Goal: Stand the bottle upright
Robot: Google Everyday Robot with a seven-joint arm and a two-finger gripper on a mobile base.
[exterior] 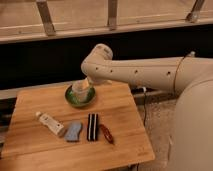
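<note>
Bottle: the small slim cream-white plastic bottle (50,123) lies on its side near the front left of the light wooden table (120,107), white cap toward the back-left corner. It is flat down, so the task is not yet begun on it.
Row beside it: a blue-grey soft pad (73,131), a black-and-white striped block (92,126) and a reddish-brown oblong object (106,133) lie in a line to its right, each apart from the next. The bottle is the left end, so its cap side is free of neighbours.
Back of table: a clear plastic cup (81,90) stands in a round green bowl (70,96).
Gripper: the beige two-finger gripper (88,83) hangs at the end of the arm, which reaches in from the right, in line with the cup and bowl and well apart from the bottle. Its claw is spread wide, with nothing seen pinched.
Judgement: the arm looks parked or just setting out; the bottle needs a reach forward and to the left.
Risk: a grasp across the body may nudge the pad beside it.
</note>
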